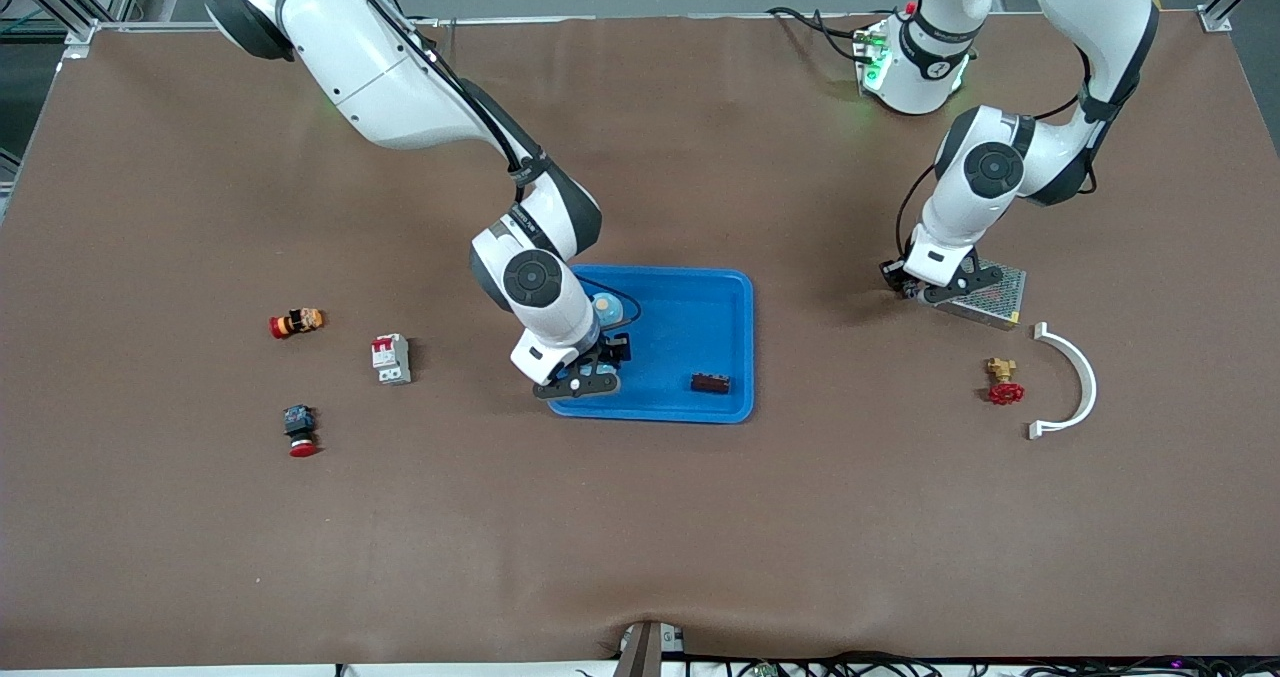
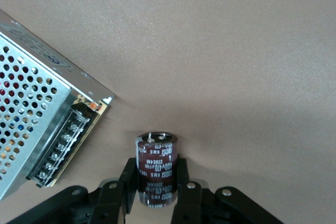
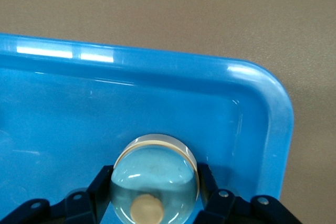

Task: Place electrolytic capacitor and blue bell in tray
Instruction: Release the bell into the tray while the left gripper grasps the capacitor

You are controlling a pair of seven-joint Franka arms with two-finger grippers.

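Observation:
My left gripper (image 1: 935,290) (image 2: 156,174) is down at the table beside a metal power supply. It is shut on the electrolytic capacitor (image 2: 156,153), a dark maroon cylinder with white print, one finger on each side. The gripper hides the capacitor in the front view. My right gripper (image 1: 590,372) (image 3: 156,177) is inside the bright-blue tray (image 1: 690,307) (image 3: 157,93), at its corner nearest the front camera toward the right arm's end. Its fingers lie against both sides of the blue bell (image 3: 155,166), a pale blue dome with a tan button. The bell is low in the tray.
A small dark brown block (image 1: 710,384) lies in the tray. The perforated power supply (image 1: 995,297) (image 2: 31,129), a brass valve (image 1: 1003,382) and a white curved bracket (image 1: 1075,377) are toward the left arm's end. A breaker (image 1: 392,359), a red push button (image 1: 300,429) and a small orange part (image 1: 296,323) are toward the right arm's end.

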